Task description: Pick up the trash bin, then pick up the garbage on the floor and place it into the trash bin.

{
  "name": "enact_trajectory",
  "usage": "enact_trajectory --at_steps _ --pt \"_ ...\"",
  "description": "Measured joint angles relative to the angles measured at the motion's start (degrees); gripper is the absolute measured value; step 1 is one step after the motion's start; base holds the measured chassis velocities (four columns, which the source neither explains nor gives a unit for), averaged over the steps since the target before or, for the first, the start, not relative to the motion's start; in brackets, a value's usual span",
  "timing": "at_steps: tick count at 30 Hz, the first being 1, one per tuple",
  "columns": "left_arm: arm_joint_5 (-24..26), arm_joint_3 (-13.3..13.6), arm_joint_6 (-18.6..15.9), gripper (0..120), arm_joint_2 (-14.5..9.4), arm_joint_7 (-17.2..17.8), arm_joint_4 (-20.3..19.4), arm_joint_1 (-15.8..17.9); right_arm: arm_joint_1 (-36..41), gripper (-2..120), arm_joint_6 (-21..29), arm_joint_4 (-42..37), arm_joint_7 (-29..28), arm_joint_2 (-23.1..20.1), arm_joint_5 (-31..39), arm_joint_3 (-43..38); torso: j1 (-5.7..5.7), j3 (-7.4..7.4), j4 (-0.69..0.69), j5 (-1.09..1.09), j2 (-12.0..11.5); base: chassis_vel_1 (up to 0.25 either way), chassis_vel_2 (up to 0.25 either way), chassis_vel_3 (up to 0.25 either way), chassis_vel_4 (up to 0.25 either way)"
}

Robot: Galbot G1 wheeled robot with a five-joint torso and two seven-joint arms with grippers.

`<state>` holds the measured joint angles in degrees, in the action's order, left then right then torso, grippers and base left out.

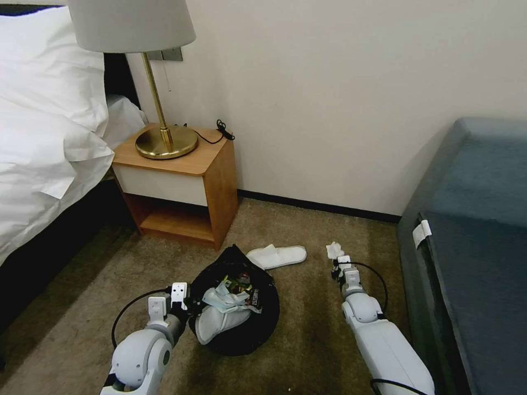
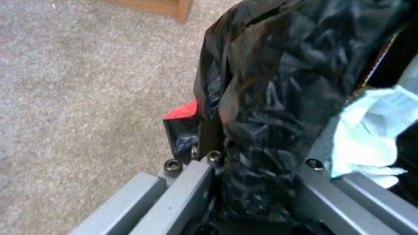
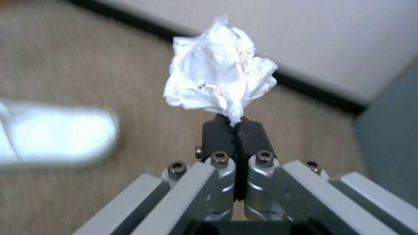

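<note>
Nearest the robot, the left gripper (image 1: 184, 307) is clamping the left rim of the trash bin (image 1: 258, 323), its jaws closing around a fold of the crinkly black liner; in the left wrist view the bag (image 2: 279, 81) is bunching up between the fingers (image 2: 214, 156), with a sliver of something red showing just beside them. The bin is sitting directly ahead of those fingers, and it is already carrying a load: one white slipper (image 1: 219, 323), pale crumpled tissues (image 1: 228, 299) and a few coloured wrappers are lying in its mouth.

Off to the side of the bin, the right gripper (image 1: 338, 263) is pinching a crumpled white tissue (image 3: 220, 81). The pads (image 3: 250, 137) are pressing fully together on a lower corner of the wad, which is standing out just beyond the fingertips. It is lifted clear of the carpet (image 1: 307, 329).

Farther out, past the bin's far rim and between the two grippers, the second white slipper (image 1: 277, 256) is lying on the carpet, apart from both sets of fingers. Beyond it the nightstand (image 1: 181, 186) and the wall are closing off the scene.

By my reading, the task is well advanced: the bin is in hand and mostly filled, this tissue is waiting to be carried across and dropped in, and the one slipper is left to collect.
</note>
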<state>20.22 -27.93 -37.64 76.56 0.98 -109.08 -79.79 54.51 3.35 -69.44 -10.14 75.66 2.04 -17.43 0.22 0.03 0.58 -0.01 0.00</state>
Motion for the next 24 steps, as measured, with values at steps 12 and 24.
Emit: enact_trajectory --at_steps 12,24 --pt "2.85 1.76 -0.22 0 -2.19 0.38 4.67 2.74 7.83 0 -10.87 -14.24 -4.03 -3.66 -12.15 7.99 0.00 0.00 0.01 0.00 0.00 0.000 0.000 0.000 0.000" --pt "2.66 3.19 -0.17 0 -1.86 -0.42 8.49 6.11 10.31 0 -10.91 -22.92 -4.22 -6.29 -15.59 15.72 0.00 0.00 0.00 0.00 0.01 0.000 0.000 0.000 0.000"
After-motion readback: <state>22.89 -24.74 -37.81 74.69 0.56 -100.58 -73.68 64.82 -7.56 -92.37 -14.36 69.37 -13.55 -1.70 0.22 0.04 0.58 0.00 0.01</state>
